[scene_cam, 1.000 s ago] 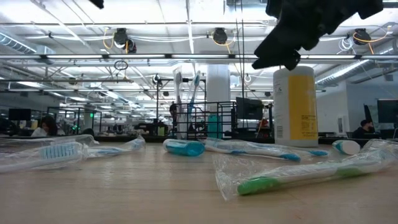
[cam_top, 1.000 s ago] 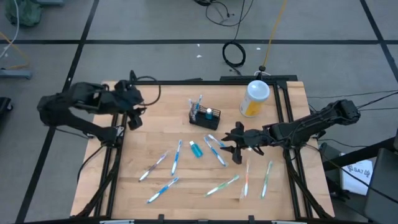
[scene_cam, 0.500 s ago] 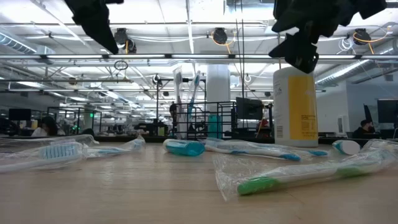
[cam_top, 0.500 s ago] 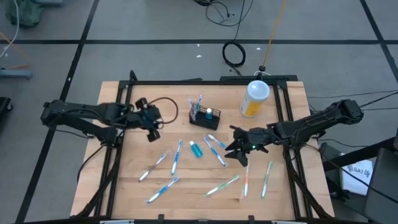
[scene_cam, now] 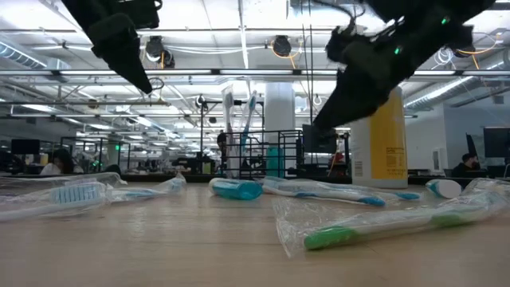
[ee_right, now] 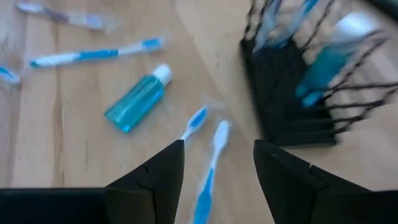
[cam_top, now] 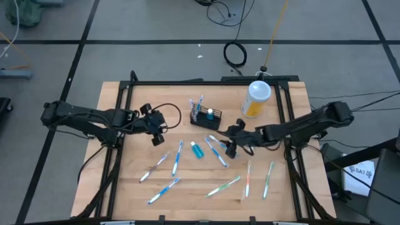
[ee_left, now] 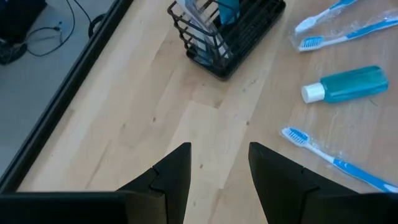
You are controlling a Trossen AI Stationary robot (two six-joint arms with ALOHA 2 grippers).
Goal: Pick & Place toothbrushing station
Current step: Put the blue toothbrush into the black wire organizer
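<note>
The toothbrushing station [cam_top: 204,117] is a small black wire caddy standing on the table's far middle, with toothbrushes and a blue item upright in it; it also shows in the low view [scene_cam: 263,154], the left wrist view [ee_left: 229,31] and the right wrist view [ee_right: 311,87]. My left gripper [cam_top: 157,137] hovers open to the caddy's left, above bare wood [ee_left: 214,163]. My right gripper [cam_top: 229,147] hovers open to the caddy's near right, over two wrapped toothbrushes [ee_right: 205,155]. Neither touches anything.
A yellow bottle with a white lid [cam_top: 256,99] stands at the far right. A small teal bottle [cam_top: 197,150] lies near the middle. Several wrapped toothbrushes [cam_top: 169,164] lie scattered over the near half. Black rails [cam_top: 119,150] run along the table's sides.
My left gripper has come down and moved from the far left corner toward the caddy. My right gripper has come down and moved slightly toward the far edge. Nothing on the table has shifted.
</note>
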